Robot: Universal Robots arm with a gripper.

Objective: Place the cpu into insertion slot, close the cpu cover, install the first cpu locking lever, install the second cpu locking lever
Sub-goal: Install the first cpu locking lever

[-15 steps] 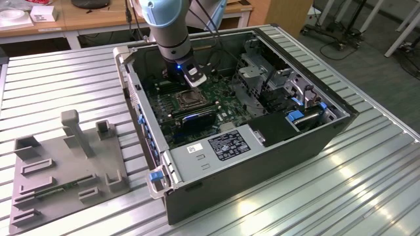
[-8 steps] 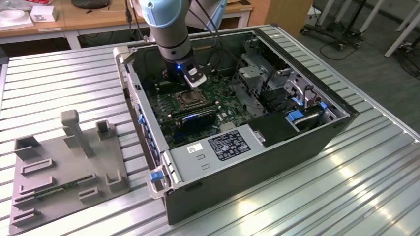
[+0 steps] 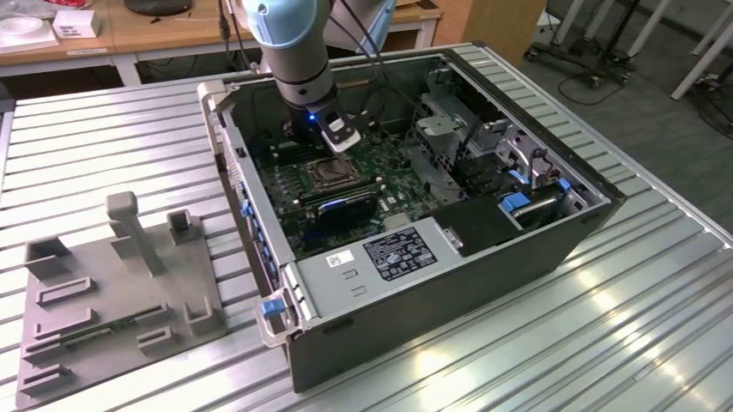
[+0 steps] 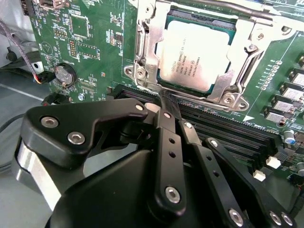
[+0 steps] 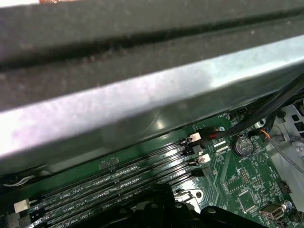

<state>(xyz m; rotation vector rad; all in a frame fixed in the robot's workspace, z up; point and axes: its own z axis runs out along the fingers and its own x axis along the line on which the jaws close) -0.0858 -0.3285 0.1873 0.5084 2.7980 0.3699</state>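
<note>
The computer case (image 3: 458,257) lay on its side on the ribbed metal table (image 3: 641,343), its open side facing up. The case walls enclosed the green motherboard (image 3: 378,184) on all sides. A drive cage (image 3: 452,129) and cabling stood toward the exterior view's right, leaving open room directly above the board. A grey fixture plate (image 3: 115,292) with upright posts lay on the table at the exterior view's left, well apart from the case.

The arm (image 3: 292,51) descended steeply into the case from above, its wrist held near vertical. The gripper (image 3: 324,148) stood low over the board, just beside the insertion slot (image 3: 332,174) on its far side in the exterior view.

In the second wrist view, the cpu (image 4: 195,54) was seated flat in the insertion slot (image 4: 142,80), its silvery-beige top exposed. The cpu cover (image 4: 256,35) lay closed down over the chip, its frame bordering the chip's edges and its cut-out centre showing the metal top. The gripper (image 4: 167,105) had both black fingers (image 4: 170,142) pressed together to a narrow tip with no gap between them and nothing clamped. That tip rested at the socket frame's edge nearest the long black memory slots (image 4: 228,128). Whether the tip touched a locking lever could not be determined.

In the first wrist view, a case wall (image 5: 142,95) stood close alongside the memory slots (image 5: 118,187), bounding the room on that side.
</note>
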